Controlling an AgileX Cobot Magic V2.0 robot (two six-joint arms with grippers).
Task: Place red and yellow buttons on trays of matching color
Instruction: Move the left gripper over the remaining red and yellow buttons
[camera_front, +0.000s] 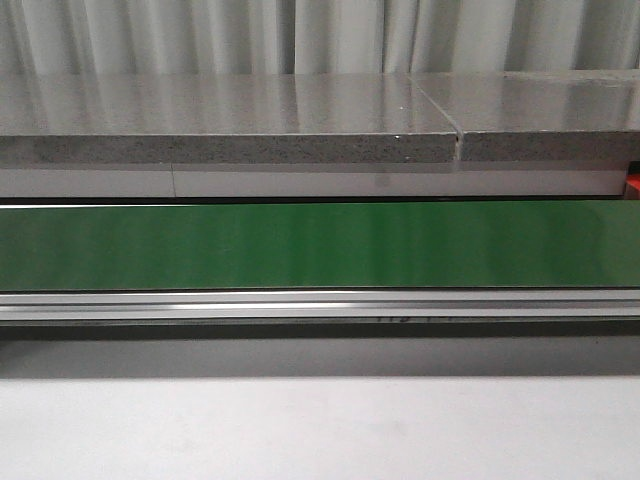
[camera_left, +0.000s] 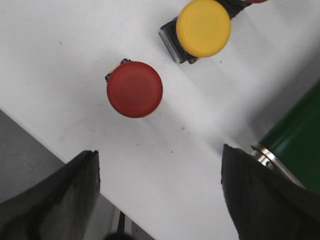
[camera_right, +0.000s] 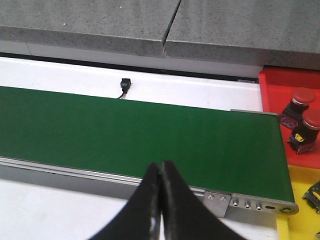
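In the left wrist view a red button (camera_left: 135, 89) and a yellow button (camera_left: 203, 27) stand on the white table, apart from each other. My left gripper (camera_left: 160, 160) hangs open above the table, short of the red button, with nothing between its fingers. In the right wrist view my right gripper (camera_right: 161, 167) is shut and empty over the near rail of the green belt (camera_right: 140, 132). A red tray (camera_right: 287, 87) holds two red buttons (camera_right: 303, 96) (camera_right: 311, 120). Below it lies a yellow tray (camera_right: 300, 185) with a dark button base (camera_right: 313, 196) at the frame edge.
The green conveyor belt (camera_front: 320, 243) runs across the front view, with a metal rail (camera_front: 320, 303) before it and a grey stone slab (camera_front: 230, 120) behind. The belt's end roller (camera_left: 265, 156) shows beside my left gripper. A small black sensor (camera_right: 125, 85) sits behind the belt.
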